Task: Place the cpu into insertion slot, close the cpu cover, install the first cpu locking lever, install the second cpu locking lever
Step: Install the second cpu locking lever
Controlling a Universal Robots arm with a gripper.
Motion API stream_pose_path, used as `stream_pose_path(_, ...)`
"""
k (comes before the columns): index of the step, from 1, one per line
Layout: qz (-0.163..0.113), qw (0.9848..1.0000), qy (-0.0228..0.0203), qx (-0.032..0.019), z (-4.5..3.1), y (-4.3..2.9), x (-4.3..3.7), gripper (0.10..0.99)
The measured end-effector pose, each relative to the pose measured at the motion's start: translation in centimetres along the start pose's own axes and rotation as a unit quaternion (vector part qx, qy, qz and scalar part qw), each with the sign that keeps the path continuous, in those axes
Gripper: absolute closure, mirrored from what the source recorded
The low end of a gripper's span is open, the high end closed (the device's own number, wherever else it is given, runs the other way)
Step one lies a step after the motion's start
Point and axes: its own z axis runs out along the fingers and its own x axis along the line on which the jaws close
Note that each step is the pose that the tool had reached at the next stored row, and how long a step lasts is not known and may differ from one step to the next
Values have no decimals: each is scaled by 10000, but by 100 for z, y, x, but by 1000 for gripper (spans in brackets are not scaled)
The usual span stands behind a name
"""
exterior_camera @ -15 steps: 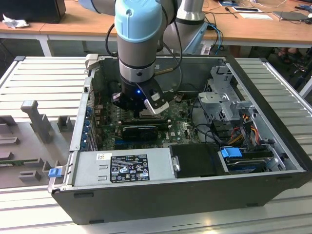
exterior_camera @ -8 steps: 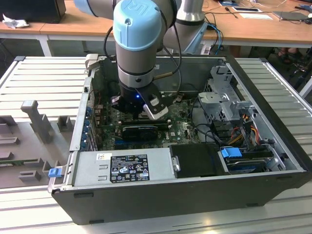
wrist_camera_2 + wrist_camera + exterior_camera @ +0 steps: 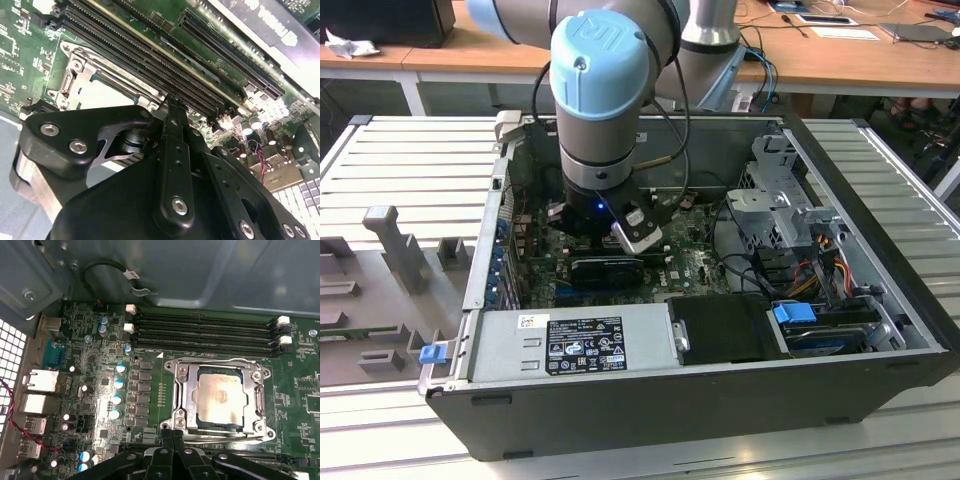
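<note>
— Black metal linkage of the gripper (image 3: 172,432) fills the near edge in the first wrist view. How do its fingertips stand?

— Pressed together, pinching nothing, hovering just at the near rim of the socket.

— And the small square cpu with its pale silver-beige face (image 3: 220,397)?

— Already seated, just beyond the fingertips, inside the insertion slot with its grey metal rim (image 3: 172,422). The thin silver-grey cpu cover frame (image 3: 260,400) lies down around it, the chip showing through its window. In the second wrist view the cpu (image 3: 107,92) sits just past the fingertips too, with long black memory slots (image 3: 150,50) further out.

— How would that chip handle?

— Light, stiff, flat and smooth-faced, I'd judge, and fragile underneath; take it by opposite edges only. The cover looks thin, springy sheet metal, best pushed at its free edge.

— Are the locking levers latched?

— I cannot tell.
</note>
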Motion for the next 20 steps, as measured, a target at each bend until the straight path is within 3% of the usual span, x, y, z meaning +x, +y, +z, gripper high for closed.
stream_pose_path(2, -1, 10000, -5, -74, 14, -4, 9, 980)
stream_pose_path(5, -1, 9999, -9, -129, 53, -18, 23, 980)
stream_pose_path(8, -1, 9996, -19, -267, 89, -29, 25, 980)
stream_pose_path(11, -1, 9994, -25, -357, 111, -34, 29, 980)
stream_pose_path(12, -1, 9994, -25, -358, 109, -33, 29, 980)
stream_pose_path(16, -1, 9994, -25, -358, -72, 20, 27, 980)
stream_pose_path(20, 0, 9994, -24, -357, -175, 50, 25, 980)
